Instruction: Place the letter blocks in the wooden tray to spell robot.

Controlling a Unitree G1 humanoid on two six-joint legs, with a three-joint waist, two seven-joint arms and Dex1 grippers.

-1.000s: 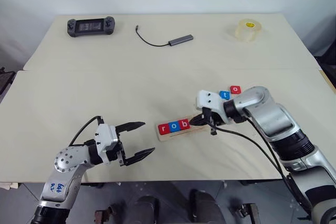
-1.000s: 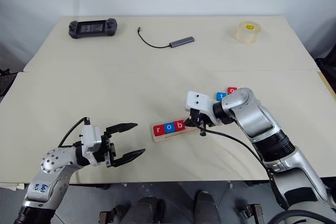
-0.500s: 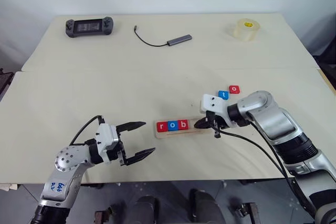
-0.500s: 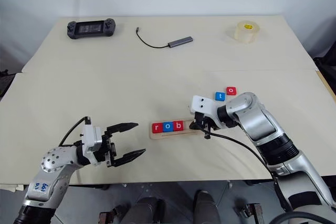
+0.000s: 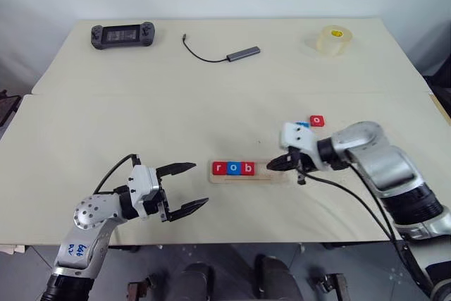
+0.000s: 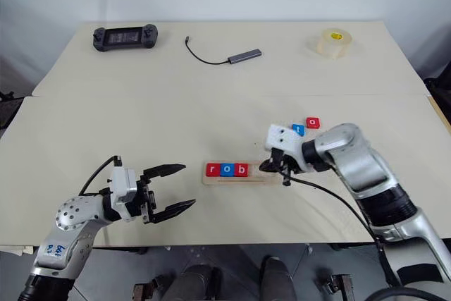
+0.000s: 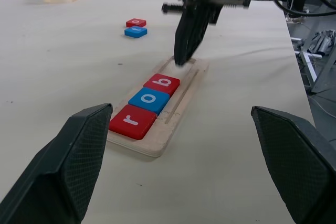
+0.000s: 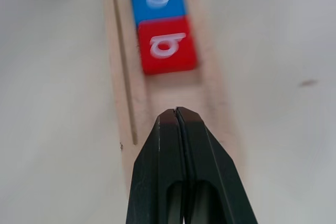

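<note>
Lying lengthwise along the table's near edge, the wooden tray (image 5: 248, 171) holds r, o, b (image 5: 232, 168) at its left end. The right gripper (image 5: 273, 166), fingers pressed together, hovers over its bare right end; the left gripper (image 5: 189, 187) gapes empty.

Silver-grey jointed arms with black cuffs and loose black cables; blue handwritten marks on the left forearm; white wrist housings carry each black two-fingered left gripper (image 5: 184, 187) and right gripper (image 5: 271, 166)

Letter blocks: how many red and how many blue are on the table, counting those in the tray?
Red letter blocks: 3, r and b in the wooden tray, o loose.
Blue letter blocks: 2, o in the tray, t loose.
Total: 5
</note>
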